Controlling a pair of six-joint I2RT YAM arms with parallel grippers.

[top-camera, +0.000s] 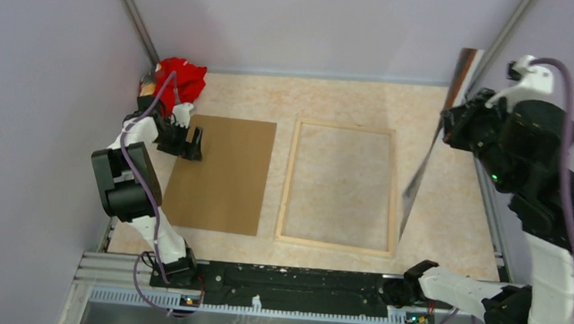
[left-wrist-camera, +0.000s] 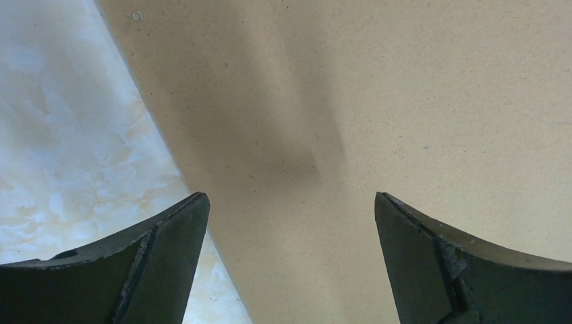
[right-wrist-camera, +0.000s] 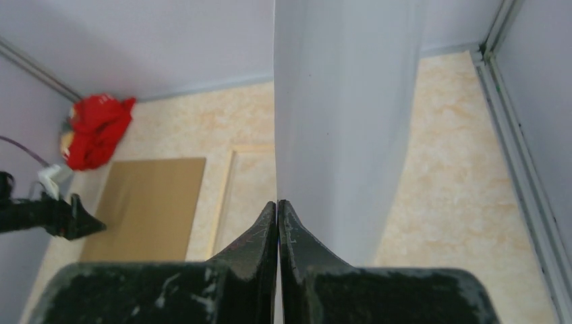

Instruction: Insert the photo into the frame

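Pinching the photo (right-wrist-camera: pixel 344 121) on edge — right gripper (right-wrist-camera: pixel 277 206), beside the frame (top-camera: pixel 345 125).

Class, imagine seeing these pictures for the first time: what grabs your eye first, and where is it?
The right gripper pinches the photo, held edge-on above the right of the table. The frame lies flat mid-table, the brown board beside it under the open left gripper.

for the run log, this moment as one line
left jaws open over backing board | right jaws shut on photo, upright beside frame | frame empty
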